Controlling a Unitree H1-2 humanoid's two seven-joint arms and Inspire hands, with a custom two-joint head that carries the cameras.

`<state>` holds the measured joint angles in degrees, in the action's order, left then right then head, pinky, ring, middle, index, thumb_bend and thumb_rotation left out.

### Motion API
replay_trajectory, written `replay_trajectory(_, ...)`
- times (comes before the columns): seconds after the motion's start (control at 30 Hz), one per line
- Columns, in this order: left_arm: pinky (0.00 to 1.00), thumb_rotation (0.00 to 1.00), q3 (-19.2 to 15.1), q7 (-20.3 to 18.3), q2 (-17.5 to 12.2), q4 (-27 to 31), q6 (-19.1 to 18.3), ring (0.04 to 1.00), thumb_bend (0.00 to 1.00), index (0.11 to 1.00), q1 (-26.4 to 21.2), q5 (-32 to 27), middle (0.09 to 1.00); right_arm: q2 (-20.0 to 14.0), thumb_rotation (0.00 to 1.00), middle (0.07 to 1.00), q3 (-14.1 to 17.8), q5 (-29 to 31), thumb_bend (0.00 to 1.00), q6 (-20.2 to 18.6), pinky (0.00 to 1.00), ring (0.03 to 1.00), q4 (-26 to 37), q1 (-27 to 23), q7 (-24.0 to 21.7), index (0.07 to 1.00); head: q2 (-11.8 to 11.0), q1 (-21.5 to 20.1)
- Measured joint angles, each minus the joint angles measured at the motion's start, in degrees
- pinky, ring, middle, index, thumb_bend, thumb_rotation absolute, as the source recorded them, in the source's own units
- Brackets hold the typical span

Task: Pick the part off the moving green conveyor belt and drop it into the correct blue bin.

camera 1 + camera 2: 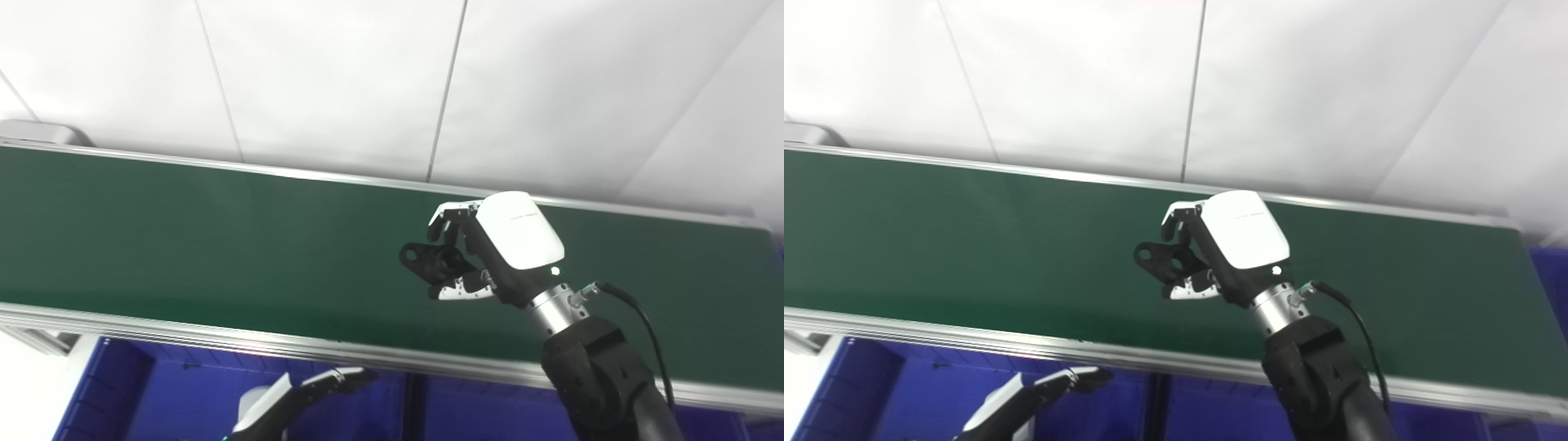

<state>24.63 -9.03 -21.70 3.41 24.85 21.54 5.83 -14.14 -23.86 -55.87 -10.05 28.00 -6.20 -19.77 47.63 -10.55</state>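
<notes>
A black part (430, 260) with round holes sits in my right hand (490, 248), over the middle right of the green conveyor belt (214, 245). My fingers and thumb are closed around it; it also shows in the right eye view (1165, 260). I cannot tell whether it is lifted off the belt. My left hand (300, 395) is low at the bottom edge, in front of the belt and over a blue bin (184, 392), fingers loosely extended and empty.
Blue bins (1206, 410) line the near side below the belt's metal rail (184, 337); another blue bin edge (1549, 263) shows at the far right. A white panelled wall (337, 79) stands behind the belt.
</notes>
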Motion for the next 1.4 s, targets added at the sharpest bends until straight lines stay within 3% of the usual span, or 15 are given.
replay_trajectory(0.1,0.81,0.25,-0.6,-0.6,0.0,1.2,0.0,0.839,0.89,0.826,0.4,-0.7,0.855,-0.4,0.0,0.472,2.6,0.5,0.53,0.0,0.19,0.258,5.0,4.9,-0.7,0.482,0.8,-0.2)
replay_trajectory(0.33,0.81,0.25,-2.4,-2.6,0.0,2.3,0.0,0.833,0.9,0.821,0.8,-2.4,0.85,-1.4,0.0,0.47,5.1,0.7,0.53,0.0,0.18,0.228,11.8,16.7,-3.8,0.482,3.5,-2.8)
replay_trajectory(0.5,0.8,0.25,-4.0,-4.7,0.0,3.8,0.0,0.822,0.9,0.823,1.0,-5.0,0.851,-2.3,0.0,0.471,6.1,0.7,0.53,0.1,0.15,0.217,13.1,25.6,-4.5,0.483,6.3,-5.1)
replay_trajectory(0.57,0.81,0.24,-4.7,-5.3,0.0,3.9,0.0,0.821,0.9,0.822,1.0,-5.6,0.847,-3.0,0.0,0.436,6.1,0.7,0.53,0.2,0.2,0.26,13.0,28.7,-4.6,0.497,6.9,-5.5)
replay_trajectory(0.77,0.77,0.24,-6.6,-6.5,0.0,4.1,0.0,0.815,0.9,0.818,1.0,-6.0,0.843,-3.7,0.0,0.414,6.0,-0.2,0.53,3.9,0.27,0.346,8.7,33.9,-0.1,0.515,8.0,-5.4)
replay_trajectory(0.83,0.76,0.24,-7.1,-7.1,0.0,4.1,0.0,0.814,0.9,0.818,1.0,-6.7,0.844,-3.9,0.0,0.424,5.6,-1.8,0.53,6.2,0.31,0.38,3.9,34.2,3.7,0.513,8.2,-5.4)
replay_trajectory(0.97,0.77,0.21,-7.2,-8.2,0.2,5.1,-0.5,0.817,0.89,0.828,1.0,-7.8,0.856,-3.9,0.0,0.412,4.1,-3.9,0.52,6.9,0.31,0.375,-3.8,33.1,6.8,0.514,9.0,-5.6)
replay_trajectory(1.03,0.75,0.2,-7.2,-8.8,0.2,6.2,-0.9,0.822,0.89,0.829,1.2,-9.1,0.857,-3.5,0.0,0.428,3.3,-4.9,0.52,6.6,0.33,0.408,-6.7,31.3,4.9,0.513,9.1,-5.7)
replay_trajectory(1.07,0.73,0.19,-7.4,-8.9,0.4,6.4,-1.3,0.824,0.89,0.827,1.1,-9.7,0.855,-3.1,0.0,0.472,2.5,-6.1,0.52,5.7,0.4,0.492,-7.9,29.5,1.5,0.501,9.6,-5.9)
replay_trajectory(1.1,0.72,0.19,-7.5,-9.0,0.5,6.6,-1.6,0.821,0.89,0.827,1.1,-10.1,0.853,-2.7,0.31,0.66,1.8,-7.1,0.47,4.8,0.6,0.669,-8.9,27.8,-1.4,0.662,9.6,-6.2)
replay_trajectory(1.17,0.71,0.19,-7.6,-9.3,0.7,6.9,-2.2,0.819,0.89,0.827,1.0,-10.6,0.852,-2.1,0.52,0.773,0.2,-9.8,0.44,2.5,0.72,0.77,-10.0,24.4,-9.1,0.764,9.6,-6.2)
replay_trajectory(1.2,0.71,0.19,-7.7,-9.5,0.8,6.9,-2.3,0.817,0.89,0.827,1.1,-10.9,0.853,-2.1,0.75,0.879,-0.4,-11.4,0.53,1.5,0.86,0.882,-10.2,22.6,-13.6,0.852,9.7,-6.5)
replay_trajectory(1.23,0.71,0.19,-7.8,-9.5,0.8,6.9,-2.4,0.817,0.89,0.828,1.1,-11.0,0.853,-1.9,0.87,0.934,-1.0,-13.2,0.57,0.1,0.93,0.94,-10.6,21.1,-17.2,0.897,9.7,-6.5)
replay_trajectory(1.3,0.71,0.19,-8.1,-9.5,1.2,6.9,-2.4,0.819,0.89,0.826,1.1,-11.0,0.853,-0.9,0.97,0.987,-1.2,-16.9,0.66,-2.4,0.99,0.988,-12.0,19.0,-23.0,0.95,9.6,-6.6)
replay_trajectory(1.4,0.75,0.21,-8.4,-9.5,2.0,6.9,-2.5,0.822,0.89,0.825,1.1,-11.0,0.85,-0.2,1.0,1.0,-1.2,-20.5,0.67,-3.7,1.0,1.0,-10.6,19.0,-26.2,0.962,9.8,-6.4)
